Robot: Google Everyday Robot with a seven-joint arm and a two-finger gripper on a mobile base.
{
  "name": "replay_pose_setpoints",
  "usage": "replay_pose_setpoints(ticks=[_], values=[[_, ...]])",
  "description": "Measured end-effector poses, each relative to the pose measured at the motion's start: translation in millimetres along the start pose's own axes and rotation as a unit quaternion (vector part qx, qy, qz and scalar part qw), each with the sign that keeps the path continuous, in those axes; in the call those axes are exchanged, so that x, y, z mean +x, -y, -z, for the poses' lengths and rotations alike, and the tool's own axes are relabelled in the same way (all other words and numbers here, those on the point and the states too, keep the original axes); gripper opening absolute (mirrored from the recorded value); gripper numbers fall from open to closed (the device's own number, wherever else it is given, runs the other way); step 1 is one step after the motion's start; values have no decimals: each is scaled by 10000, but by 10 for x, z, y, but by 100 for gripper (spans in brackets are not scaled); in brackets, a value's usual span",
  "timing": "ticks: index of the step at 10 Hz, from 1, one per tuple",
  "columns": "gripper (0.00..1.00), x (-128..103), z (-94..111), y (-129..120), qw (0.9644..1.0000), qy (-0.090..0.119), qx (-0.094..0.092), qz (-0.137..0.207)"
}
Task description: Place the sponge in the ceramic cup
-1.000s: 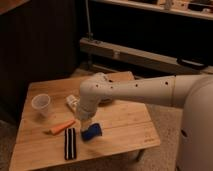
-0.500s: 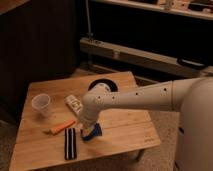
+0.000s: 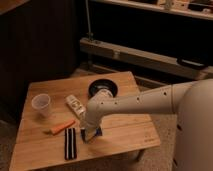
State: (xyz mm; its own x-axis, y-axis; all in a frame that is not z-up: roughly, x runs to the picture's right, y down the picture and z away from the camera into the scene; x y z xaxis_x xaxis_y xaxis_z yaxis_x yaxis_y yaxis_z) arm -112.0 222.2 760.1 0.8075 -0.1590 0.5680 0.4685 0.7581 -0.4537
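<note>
Desk [image 3: 131, 134] is a small light wooden one, and the white robot arm [image 3: 142, 102] reaches across it from the right edge toward the front. Dark shallow bowl [image 3: 103, 88] sits near the back edge, about the middle. Black bar with white stripes [image 3: 70, 143] lies by the front edge, left of centre. The ceramic cup [image 3: 41, 104] stands upright near the left edge, well apart from everything. A pale packet [image 3: 75, 105] lies mid-desk, with an orange carrot-looking thing [image 3: 62, 127] in front of it. The sponge [image 3: 98, 132] shows as a bit of blue near the front edge, just right of the bar. The gripper [image 3: 89, 134] is down low by it; can't tell if it's touching or actually gripping.
</note>
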Motion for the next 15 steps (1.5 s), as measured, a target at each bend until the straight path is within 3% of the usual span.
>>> replay_pose_setpoints(ticks=[8,15], values=[[53,160,-274,32,9997,-170,69,-182],[53,169,-366,98,9997,-128,48,-188]])
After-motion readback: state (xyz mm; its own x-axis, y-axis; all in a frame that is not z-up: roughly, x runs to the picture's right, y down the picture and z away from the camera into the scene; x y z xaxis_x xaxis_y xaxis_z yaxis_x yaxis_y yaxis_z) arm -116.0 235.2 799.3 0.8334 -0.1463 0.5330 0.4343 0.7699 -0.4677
